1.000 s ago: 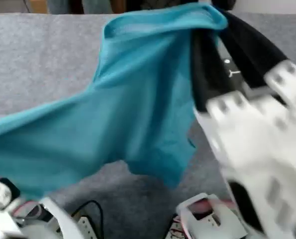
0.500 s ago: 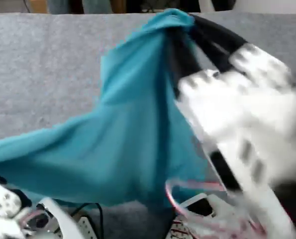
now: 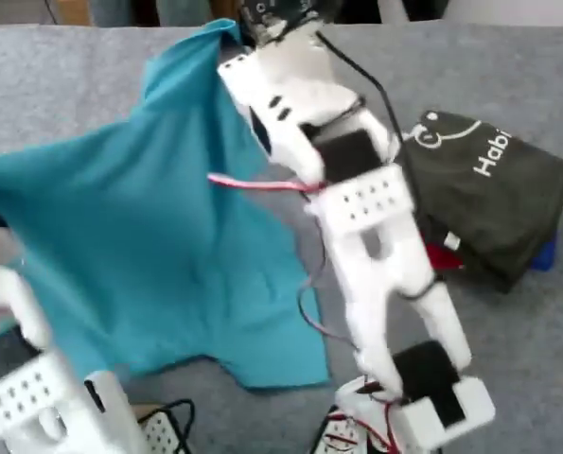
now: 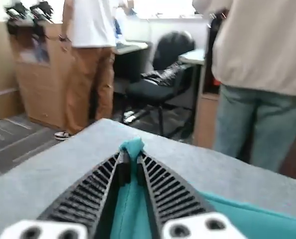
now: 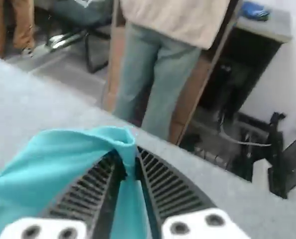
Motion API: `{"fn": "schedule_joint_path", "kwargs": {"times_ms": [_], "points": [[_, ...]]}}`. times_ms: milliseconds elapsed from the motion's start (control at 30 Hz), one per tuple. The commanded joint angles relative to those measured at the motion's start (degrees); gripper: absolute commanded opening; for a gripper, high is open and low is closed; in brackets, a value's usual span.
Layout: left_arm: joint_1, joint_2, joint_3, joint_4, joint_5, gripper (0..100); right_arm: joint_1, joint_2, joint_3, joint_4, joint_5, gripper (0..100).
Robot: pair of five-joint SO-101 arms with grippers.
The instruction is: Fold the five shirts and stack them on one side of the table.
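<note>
Grey fabric-covered table [image 3: 73,95] carries the work. Left gripper [image 4: 130,158] is clamped on one pinched corner of the teal cloth shirt [image 3: 149,236]; right gripper [image 5: 125,162] is clamped on another corner near the far edge. Shirt spans the table's left half. Folded dark grey shirt [image 3: 489,189] lies by the right edge.

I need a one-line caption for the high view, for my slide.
Left gripper and right gripper hold a teal shirt spread over the grey table, beside a folded stack.
</note>
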Motion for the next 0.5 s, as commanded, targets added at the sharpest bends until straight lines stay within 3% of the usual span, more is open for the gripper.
{"fn": "schedule_joint_path", "kwargs": {"times_ms": [0,267,467], "points": [[2.33,12.31,-2.59,-15.91,0.09,3,2.81,4.26,0.04,-10.81,0.26,1.3],[1.98,41.58,-25.19,-14.59,0.09,3,6.42,16.57,-13.85,-13.27,-0.09,1.3],[0.04,47.12,-32.31,-6.07,0.0,3,7.82,20.79,-21.76,-2.99,-0.09,1.3]]}}
